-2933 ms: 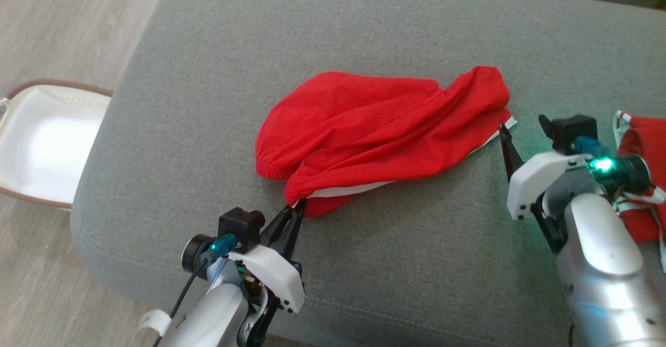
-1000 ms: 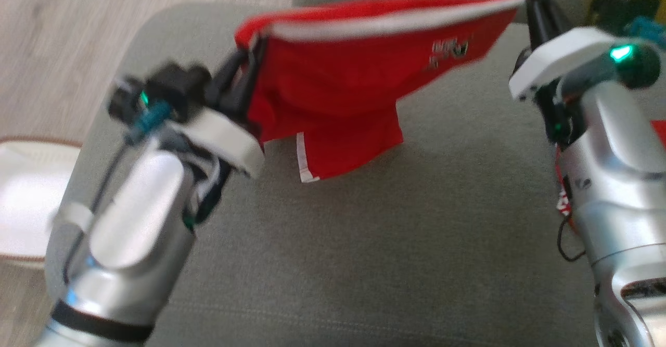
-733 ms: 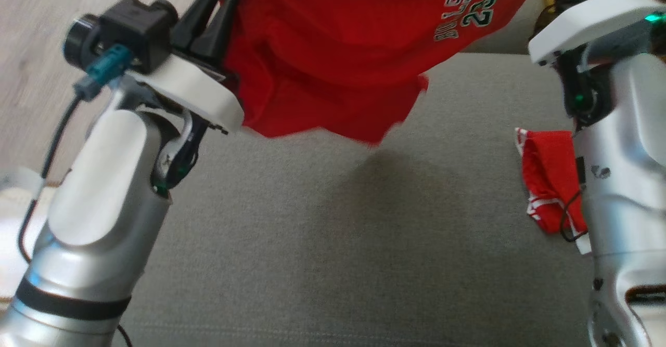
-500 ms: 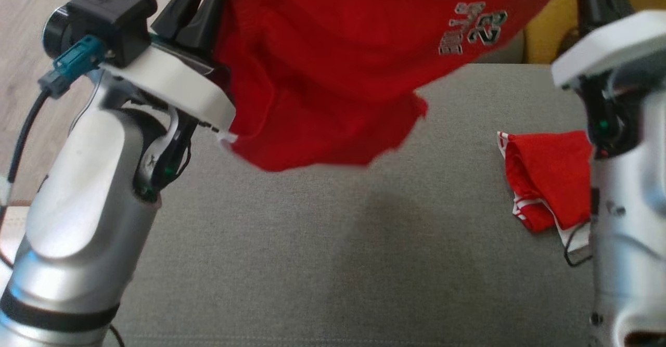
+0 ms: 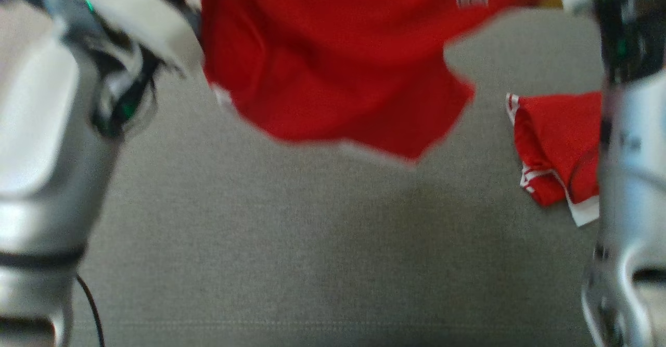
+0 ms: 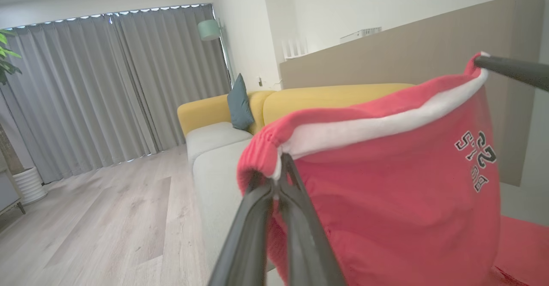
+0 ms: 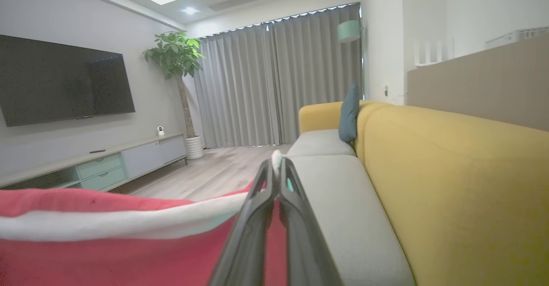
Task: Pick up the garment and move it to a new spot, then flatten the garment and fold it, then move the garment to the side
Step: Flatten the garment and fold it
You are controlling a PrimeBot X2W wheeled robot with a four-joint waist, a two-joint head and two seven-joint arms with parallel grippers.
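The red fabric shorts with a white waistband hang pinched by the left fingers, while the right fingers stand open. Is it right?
No: the right fingers are shut on the white waistband too; the right wrist view shows it.

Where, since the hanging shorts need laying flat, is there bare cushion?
The grey cushion is bare across its middle and near edge, under the hanging shorts, between the left arm and right arm. It is crowded at the right, where a second red garment lies beside that arm.
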